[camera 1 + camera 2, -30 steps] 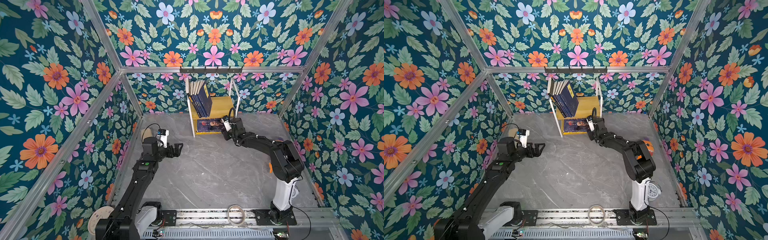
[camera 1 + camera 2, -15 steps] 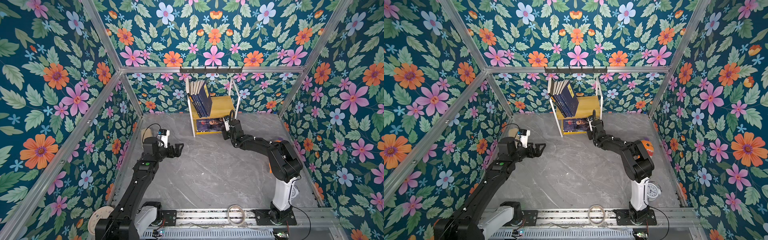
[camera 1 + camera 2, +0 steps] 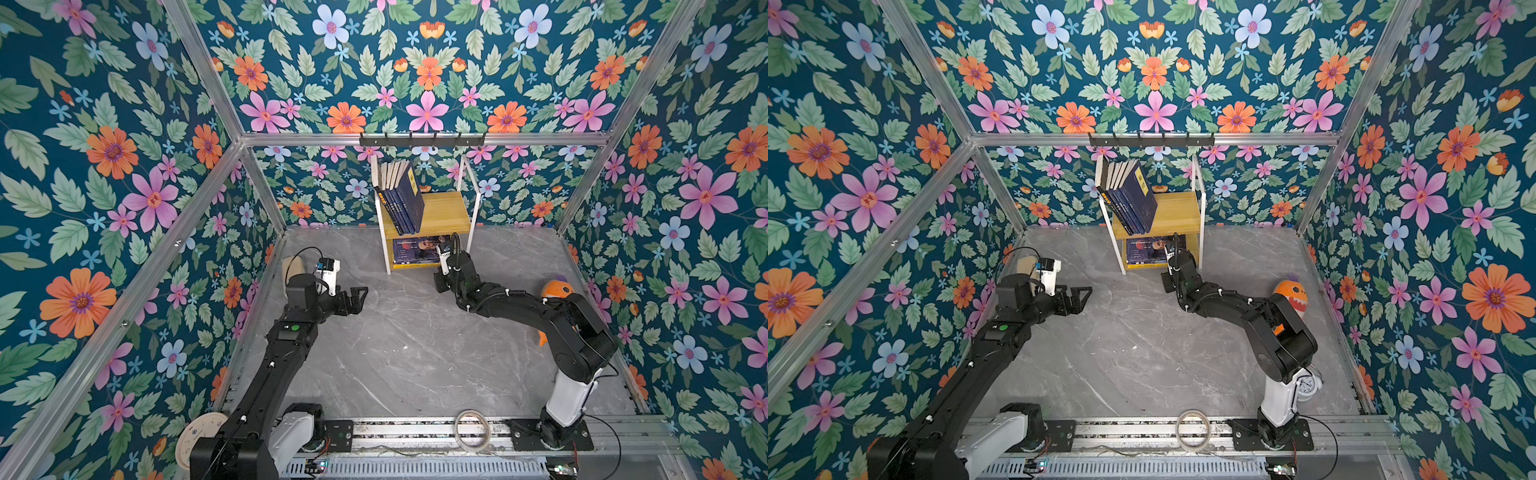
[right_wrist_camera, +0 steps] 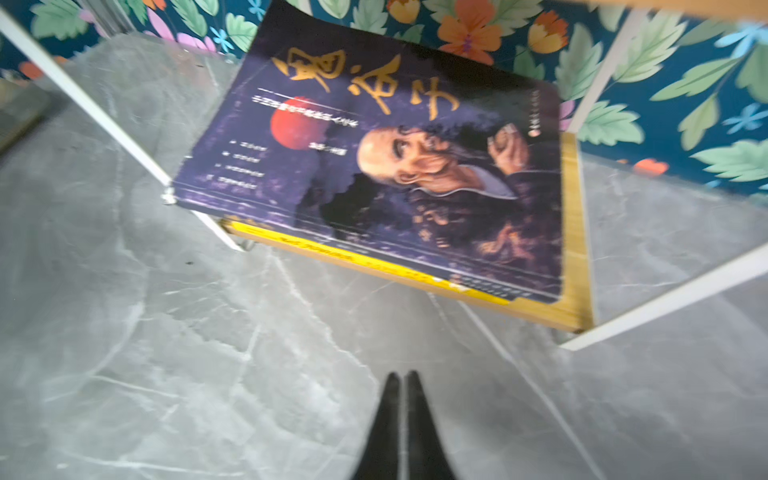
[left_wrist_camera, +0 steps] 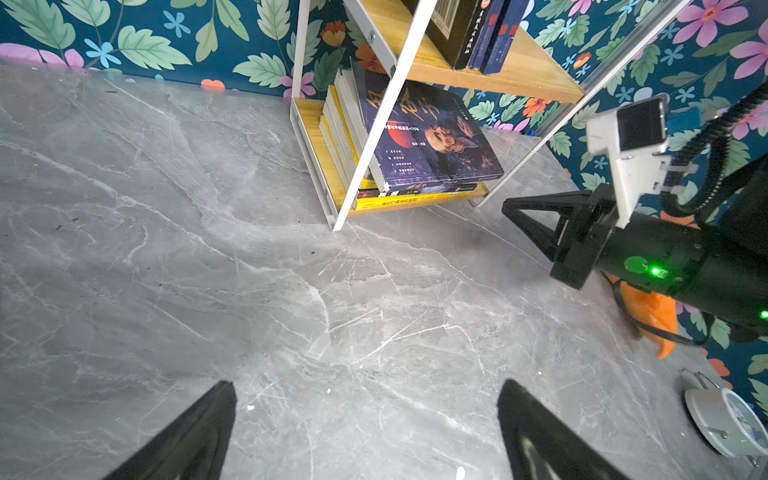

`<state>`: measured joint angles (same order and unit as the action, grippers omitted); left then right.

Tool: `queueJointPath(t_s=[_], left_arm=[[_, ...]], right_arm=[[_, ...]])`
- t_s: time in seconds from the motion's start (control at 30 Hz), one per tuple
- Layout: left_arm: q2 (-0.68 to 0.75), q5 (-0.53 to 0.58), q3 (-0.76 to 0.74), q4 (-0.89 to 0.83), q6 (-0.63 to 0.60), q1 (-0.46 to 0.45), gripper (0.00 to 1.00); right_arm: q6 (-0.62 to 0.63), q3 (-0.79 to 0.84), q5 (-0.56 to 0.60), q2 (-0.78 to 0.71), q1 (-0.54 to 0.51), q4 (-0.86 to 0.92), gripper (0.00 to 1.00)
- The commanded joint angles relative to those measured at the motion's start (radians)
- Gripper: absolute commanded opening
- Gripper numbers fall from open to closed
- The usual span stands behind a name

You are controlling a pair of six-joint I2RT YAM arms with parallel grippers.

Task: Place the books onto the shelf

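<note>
The shelf stands against the back wall in both top views. Several navy books lean upright on its upper board. A flat stack lies on the lower board, with the dark old-man portrait book on top and a yellow book under it. My right gripper is shut and empty, low over the floor just in front of the lower board. My left gripper hovers wide open and empty over the floor at the left.
An orange plush toy lies by the right wall behind the right arm. A white clock stands near that arm's base. A tape ring rests on the front rail. A black hook rail hangs above the shelf.
My right gripper has drawn back from the lower board toward the front and closed its jaws. The portrait book stays on the stack. The left arm has not moved.
</note>
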<state>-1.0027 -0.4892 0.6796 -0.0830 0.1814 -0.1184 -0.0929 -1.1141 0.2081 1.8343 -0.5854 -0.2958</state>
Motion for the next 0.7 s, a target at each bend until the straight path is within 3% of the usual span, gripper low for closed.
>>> queueJointPath(t_s=[0.0,0.3,0.67], left_arm=[[0.007,0.005,0.002,0.012,-0.009,0.0,1.0],[0.004,0.009,0.001,0.015,-0.013,-0.001,1.0],[0.003,0.001,0.004,0.011,-0.008,-0.001,1.0]], right_arm=[[-0.093,-0.031,-0.02,0.047,-0.006,-0.053,0.0],[-0.156,-0.147,-0.016,0.193,-0.022,-0.124,0.0],[-0.187,-0.162,0.0,0.227,-0.035,-0.208,0.0]])
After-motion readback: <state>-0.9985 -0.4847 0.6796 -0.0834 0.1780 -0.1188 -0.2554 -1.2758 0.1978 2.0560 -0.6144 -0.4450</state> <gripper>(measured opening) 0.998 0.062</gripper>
